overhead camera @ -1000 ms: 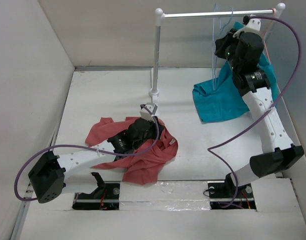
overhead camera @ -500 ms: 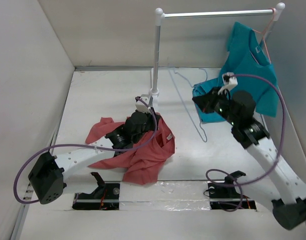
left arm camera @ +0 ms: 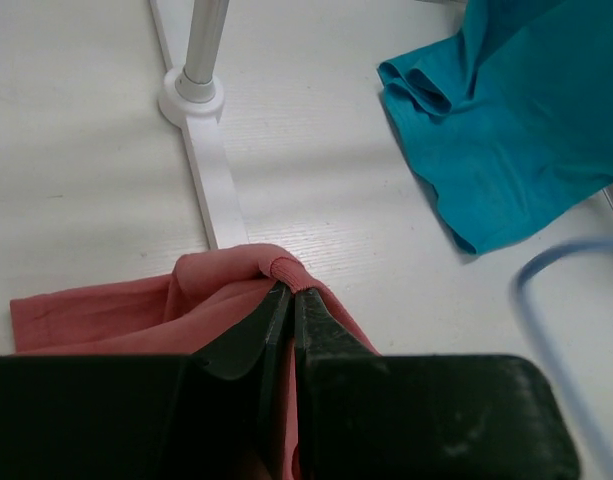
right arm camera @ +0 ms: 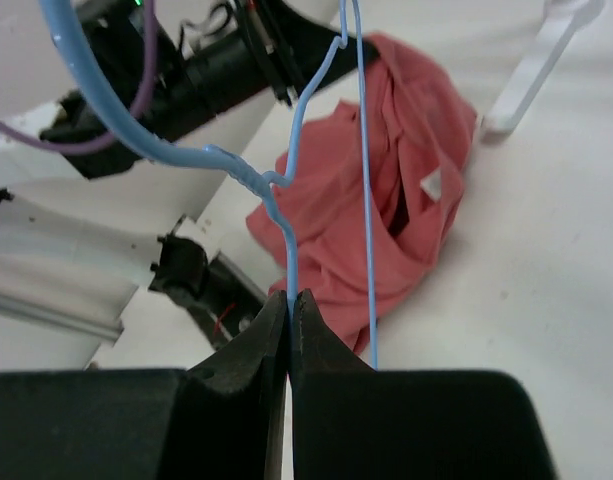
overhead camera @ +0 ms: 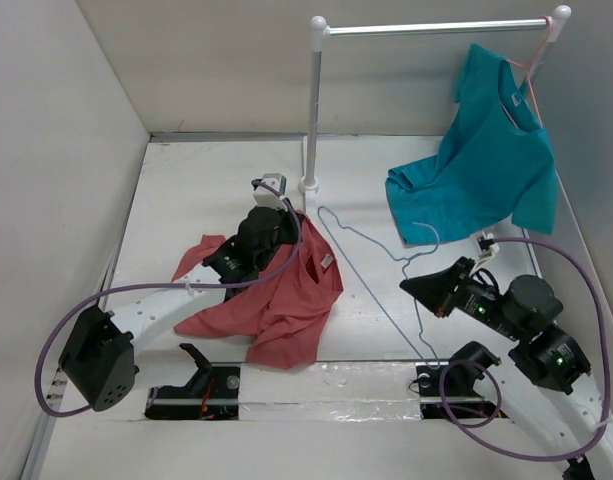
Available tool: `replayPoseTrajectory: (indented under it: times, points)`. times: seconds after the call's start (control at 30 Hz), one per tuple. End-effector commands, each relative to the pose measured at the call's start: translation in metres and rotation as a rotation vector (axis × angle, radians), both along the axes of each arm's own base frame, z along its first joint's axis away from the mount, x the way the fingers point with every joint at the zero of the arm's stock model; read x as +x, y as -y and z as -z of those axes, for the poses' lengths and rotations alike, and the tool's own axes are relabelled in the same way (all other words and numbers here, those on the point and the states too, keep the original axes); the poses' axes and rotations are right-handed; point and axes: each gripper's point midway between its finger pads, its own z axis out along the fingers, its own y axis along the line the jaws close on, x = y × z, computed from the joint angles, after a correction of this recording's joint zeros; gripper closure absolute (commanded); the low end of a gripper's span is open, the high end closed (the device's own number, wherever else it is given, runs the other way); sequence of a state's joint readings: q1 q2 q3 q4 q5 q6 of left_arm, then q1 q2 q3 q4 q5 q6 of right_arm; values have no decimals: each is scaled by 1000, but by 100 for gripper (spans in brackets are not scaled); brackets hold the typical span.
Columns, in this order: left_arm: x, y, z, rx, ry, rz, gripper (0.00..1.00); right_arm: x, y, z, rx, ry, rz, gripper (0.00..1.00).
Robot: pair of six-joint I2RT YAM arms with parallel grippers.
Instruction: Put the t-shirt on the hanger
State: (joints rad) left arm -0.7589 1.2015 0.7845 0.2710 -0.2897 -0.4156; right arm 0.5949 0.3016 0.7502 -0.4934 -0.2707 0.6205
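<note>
The salmon-red t-shirt lies crumpled on the table left of centre. My left gripper is shut on its ribbed neck edge, just short of the rack's foot. My right gripper at the near right is shut on the thin light-blue hanger. The wire runs up from the pinched jaws, and the hanger slants over the table between both arms. Its far corner is just short of the t-shirt. The blurred corner shows at the right of the left wrist view.
A white clothes rack stands at the back, its foot just ahead of my left gripper. A teal t-shirt hangs on a pink hanger at the rail's right end, its hem resting on the table. Walls close in left and right.
My right arm took the light-blue hanger off the rail and swung it down to the near right. My left gripper pulled the t-shirt's neck farther toward the rack's foot.
</note>
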Motion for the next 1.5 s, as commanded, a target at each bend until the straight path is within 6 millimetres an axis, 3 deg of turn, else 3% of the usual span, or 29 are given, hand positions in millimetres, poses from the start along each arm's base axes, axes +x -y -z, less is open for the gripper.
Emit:
replayPoseTrajectory:
  times: [0.0,0.4,0.53,0.8,0.93,1.0,1.03,1.07,1.17,1.27,1.3,1.33,1.47]
  points:
    - [8,3,-47,-94,84,0,100,-18,-11,31,-33,-133,-107,100]
    - [7,-3,-62,-125,92,-6,100,-19,-27,74,-94,-235,-199,100]
    - [2,4,-64,-135,82,37,100,-5,-32,82,-104,-230,-168,100]
    - [-8,-5,-64,-130,75,38,100,36,-35,67,-114,-147,-44,100]
    - [-18,6,-66,-141,68,99,100,47,-59,54,-37,-94,-103,100]
    - [-27,15,-65,-132,64,123,100,55,-68,57,-22,-82,-92,100]
    - [-29,17,-64,-139,55,140,100,62,-73,43,16,-28,-86,100]
    - [-31,19,-66,-149,56,149,100,64,-83,45,13,-31,-93,100]
    - [-37,25,-69,-160,52,199,100,72,-102,27,62,32,-93,100]
    - [-45,30,-82,-189,68,249,100,85,-128,18,67,69,-93,100]
    - [-47,30,-87,-196,75,262,100,91,-140,29,36,54,-75,100]
    - [-50,30,-94,-204,83,272,100,94,-147,16,54,96,-67,100]
    - [-63,22,-112,-244,111,287,100,114,-166,17,85,141,-37,100]
